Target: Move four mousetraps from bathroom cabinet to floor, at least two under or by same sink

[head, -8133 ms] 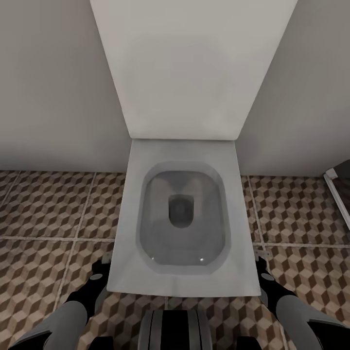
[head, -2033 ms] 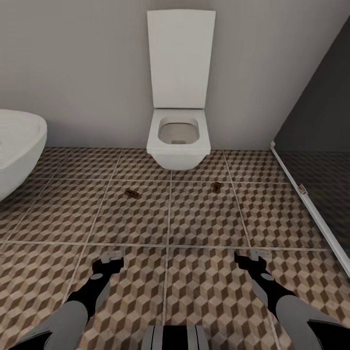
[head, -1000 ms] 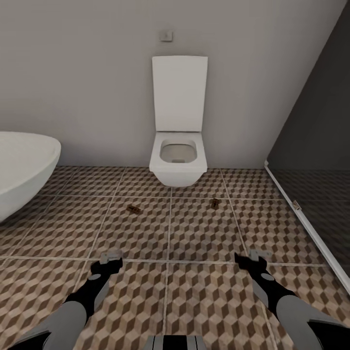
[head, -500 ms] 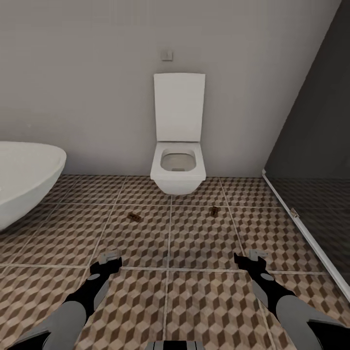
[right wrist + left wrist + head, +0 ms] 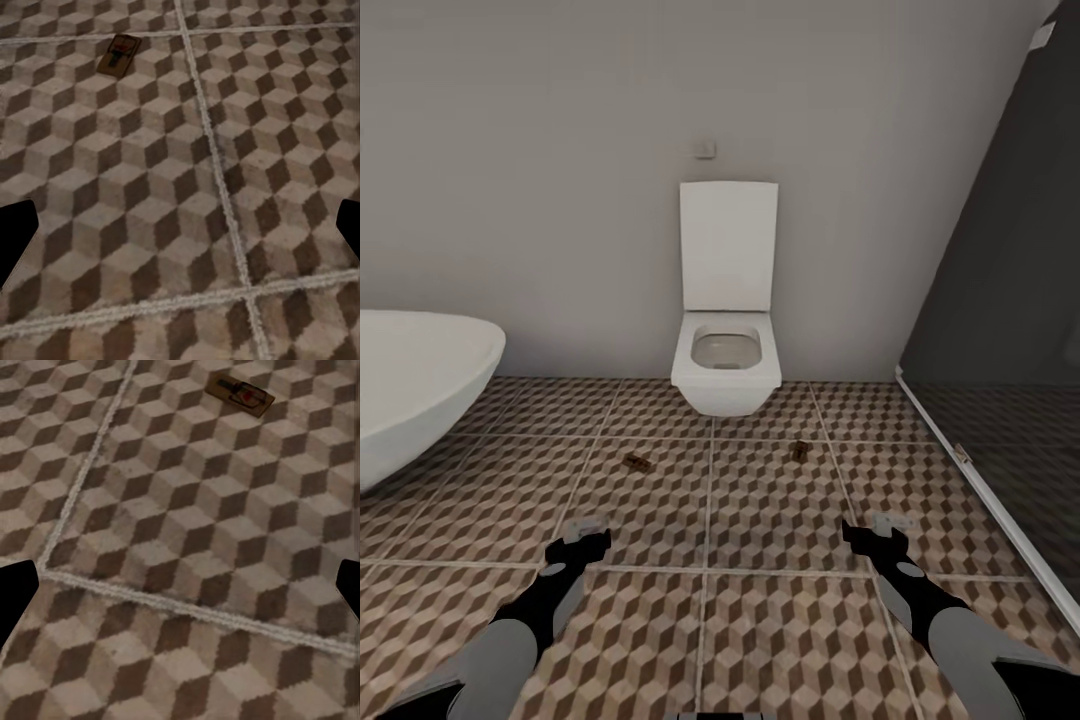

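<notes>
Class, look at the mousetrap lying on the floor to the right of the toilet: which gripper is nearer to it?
Right. The right gripper hangs just short of that mousetrap, slightly to its right; the left gripper sits far across the floor to its left.

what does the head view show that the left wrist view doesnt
Head view alone: the toilet, the white tub at the left, the dark glass partition at the right, a small wall plate, both grippers, left and right, and a second mousetrap right of the toilet.

Left wrist view alone: close detail of the left mousetrap, its dark wire and red mark, and the left gripper's dark fingertips at the picture's edges, spread wide.

Both: that same left mousetrap lying flat on the cube-pattern floor, with pale grout lines.
</notes>
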